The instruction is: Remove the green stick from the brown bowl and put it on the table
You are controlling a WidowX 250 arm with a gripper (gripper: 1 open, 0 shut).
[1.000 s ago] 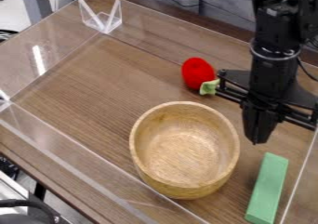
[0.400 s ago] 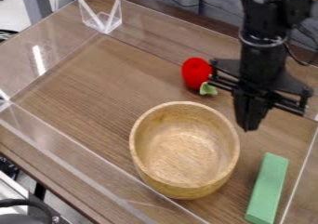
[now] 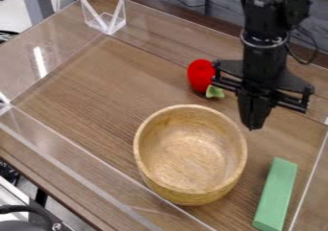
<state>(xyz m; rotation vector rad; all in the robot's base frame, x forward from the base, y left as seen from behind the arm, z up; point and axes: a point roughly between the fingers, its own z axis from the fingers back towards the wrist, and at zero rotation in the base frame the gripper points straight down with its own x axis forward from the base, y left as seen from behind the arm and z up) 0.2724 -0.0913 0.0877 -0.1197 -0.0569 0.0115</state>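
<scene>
green stick: lies flat on the counter near its front right corner, beside the brown bowl and apart from it; it is out of the bowl already, so the task looks done.
handling: judged light, stiff and matte, unlikely to slip or break; a flat block like this is best pinched across its narrow width near the middle, from above.
brown bowl: sits near the front edge of the counter, upright and empty, thick rim, grain showing.
gripper: hangs above the counter behind the bowl's right side, pointing straight down, jaws clenched on nothing.
red toy: strawberry-like, with a green stem, toward the back right of the counter, just behind the gripper's crossbar.
acrylic walls: low and clear, running round the counter's edges; the stick's near end lies close to the right one.
in the way: nothing lies on or against the stick; the bowl's rim is the nearest thing to mind.
</scene>
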